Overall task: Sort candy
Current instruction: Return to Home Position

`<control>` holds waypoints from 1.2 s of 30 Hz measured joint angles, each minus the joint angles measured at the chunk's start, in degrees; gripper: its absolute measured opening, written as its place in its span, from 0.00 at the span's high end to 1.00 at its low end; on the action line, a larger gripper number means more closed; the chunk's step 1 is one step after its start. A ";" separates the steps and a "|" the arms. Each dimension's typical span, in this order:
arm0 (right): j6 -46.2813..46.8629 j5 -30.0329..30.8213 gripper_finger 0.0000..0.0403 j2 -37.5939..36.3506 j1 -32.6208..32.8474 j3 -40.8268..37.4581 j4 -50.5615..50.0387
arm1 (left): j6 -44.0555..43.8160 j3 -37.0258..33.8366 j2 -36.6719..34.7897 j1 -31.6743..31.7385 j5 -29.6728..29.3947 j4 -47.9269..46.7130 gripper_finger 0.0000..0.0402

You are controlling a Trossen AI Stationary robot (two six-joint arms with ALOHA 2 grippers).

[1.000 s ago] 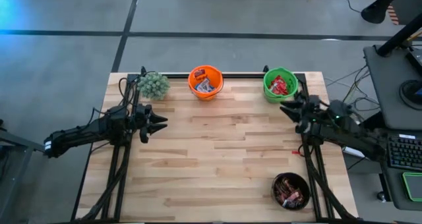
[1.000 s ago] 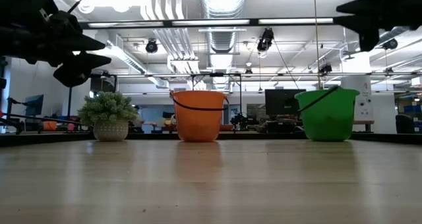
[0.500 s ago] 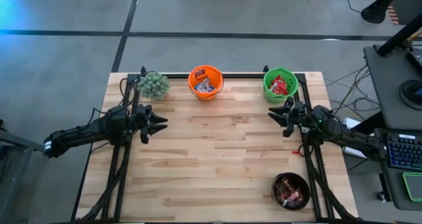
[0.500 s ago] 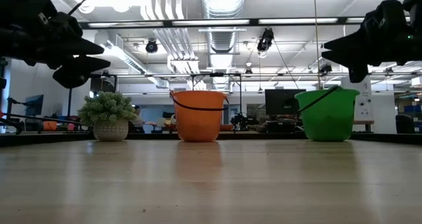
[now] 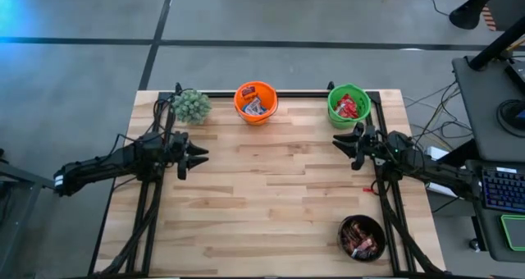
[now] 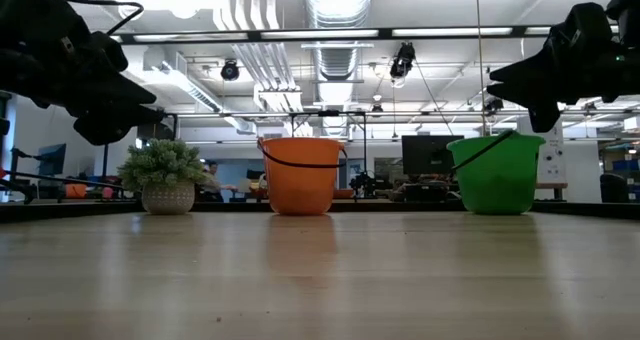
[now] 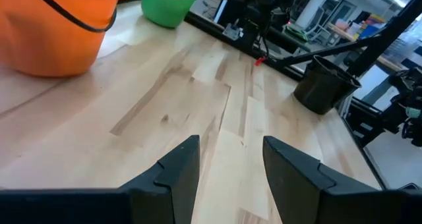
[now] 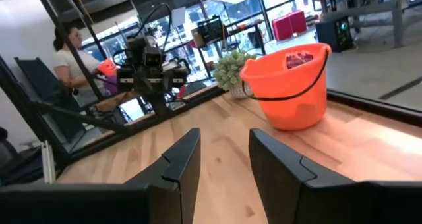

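Wrapped candy lies in three containers: the orange bucket and the green bucket at the table's far edge, and a dark bowl near the right front corner. My left gripper hovers open over the table's left side, pointing right; in its wrist view only bare wood lies between the fingers. My right gripper hovers open just near of the green bucket, pointing left. Both hang above the tabletop in the low view, the left gripper and the right gripper.
A small green bushy plant in a pale pot stands at the far left corner. A small red piece lies by the right edge. Bare wood spreads between the arms. A person is beyond the table.
My right gripper has drawn back from beside the green bucket toward the table's middle and near side, and has come lower, staying open. My left gripper has turned a little at the wrist while staying over the same spot.
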 joint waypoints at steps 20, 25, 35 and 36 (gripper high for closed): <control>-0.91 -0.04 0.71 0.31 0.01 -0.07 -0.17 | 0.00 0.00 0.68 0.00 0.01 0.01 0.63; -0.91 -0.06 0.70 0.31 -0.01 -0.09 -0.15 | -0.85 -0.02 0.68 0.00 0.01 0.01 0.63; -0.93 -0.10 0.70 0.33 -0.02 -0.09 -0.11 | -5.16 -0.02 0.68 0.00 0.01 0.02 0.63; -0.91 -0.10 0.70 0.33 0.00 -0.09 -0.11 | -5.15 -0.04 0.68 0.00 0.01 0.03 0.63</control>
